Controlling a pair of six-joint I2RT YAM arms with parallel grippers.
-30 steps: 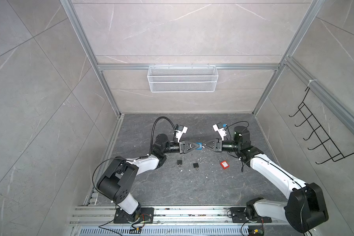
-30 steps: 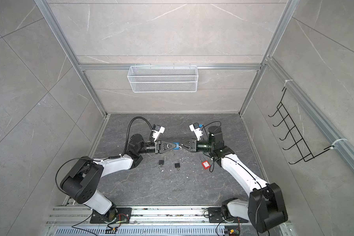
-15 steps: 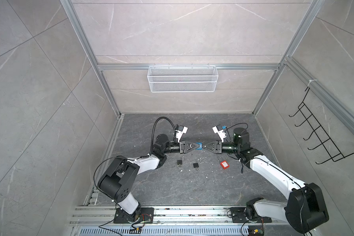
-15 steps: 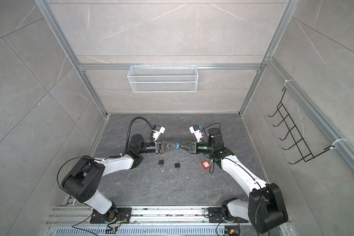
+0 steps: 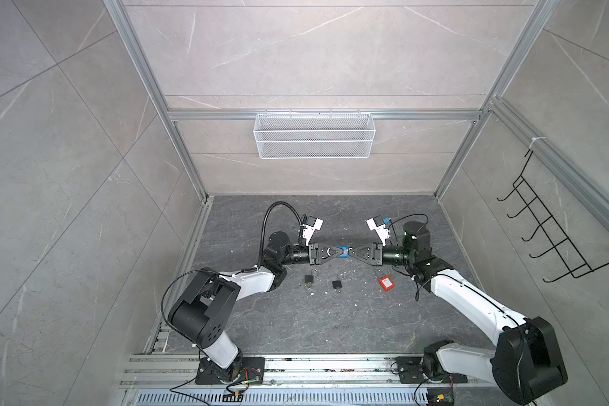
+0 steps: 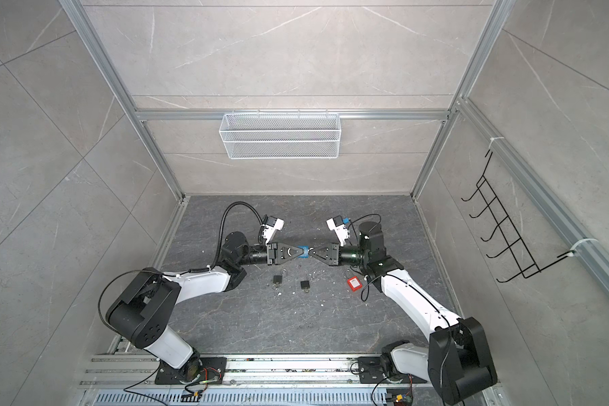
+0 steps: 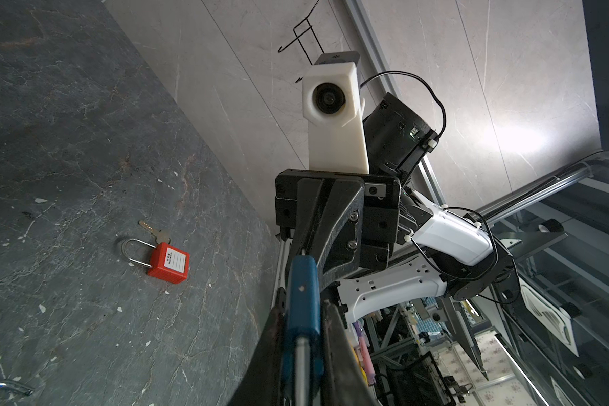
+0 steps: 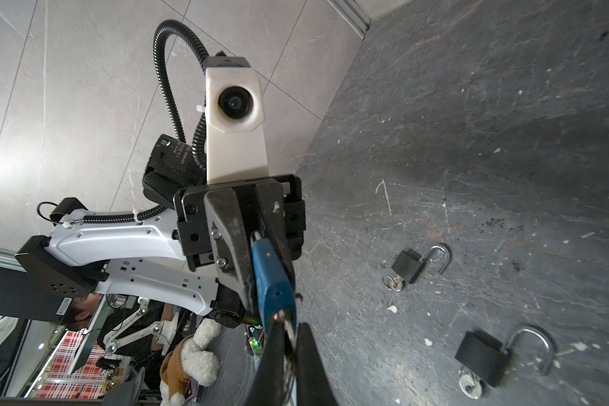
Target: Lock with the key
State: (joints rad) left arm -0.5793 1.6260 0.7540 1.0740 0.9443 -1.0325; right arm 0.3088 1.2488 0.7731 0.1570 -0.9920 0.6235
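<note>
Mid-air over the worktop (image 5: 296, 323): blue padlock (image 5: 344, 253) with key (image 8: 289, 325)

Top views: we list the left end effector (image 5: 338, 253) clamped on the blue padlock, right end effector (image 5: 351, 253) meeting it tip to tip; one black padlock (image 5: 309, 279), another black padlock (image 5: 337, 284) and a red padlock (image 5: 385, 283) lie below. Left wrist: we see jaws pinching the padlock body. Right wrist: jaws together on the key seated in the padlock.
</note>
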